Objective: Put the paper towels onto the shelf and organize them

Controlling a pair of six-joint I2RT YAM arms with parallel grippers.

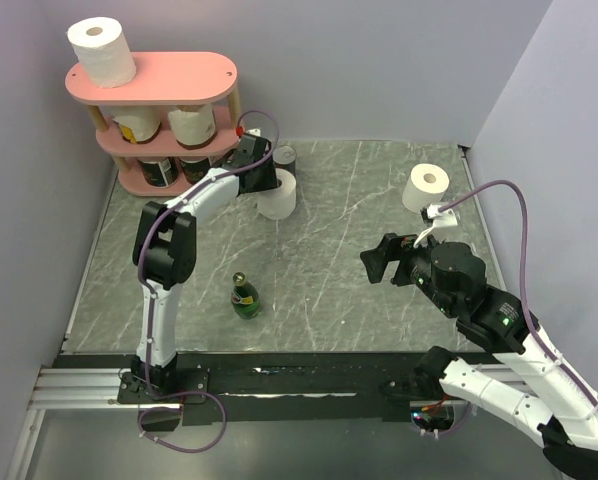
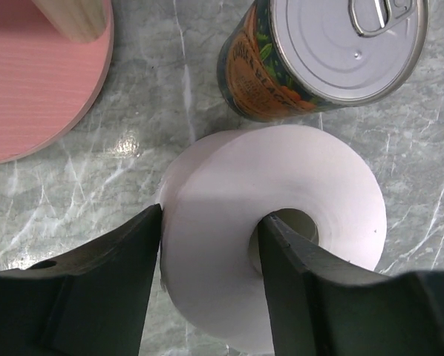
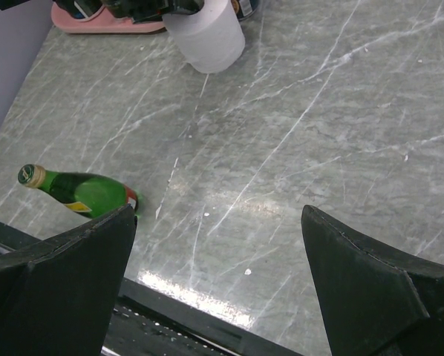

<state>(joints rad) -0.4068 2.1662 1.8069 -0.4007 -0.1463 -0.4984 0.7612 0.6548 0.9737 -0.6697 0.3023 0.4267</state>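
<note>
Right now I have the left gripper (image 2: 211, 222) clamped on a white roll (image 2: 229, 185): one finger presses its outer side and the other sits down in the hollow core, pinching the wall between them. That roll stands on the table (image 1: 359, 200) just beside the right end of the shelf (image 1: 179, 75), with a tin can (image 2: 318, 52) touching or nearly touching its far side. On the shelf itself, one roll (image 1: 101, 50) stands at the left end of the top board, two rolls (image 1: 139, 125) sit on the middle board and two dark-labelled tin cans (image 1: 157, 172) on the bottom. Well to the right of the shelf stands another loose roll (image 1: 426, 187). My right gripper (image 3: 218, 215) hangs wide open over the table, holding nothing. A green bottle (image 1: 244, 297) stands well in front of the shelf.
</note>
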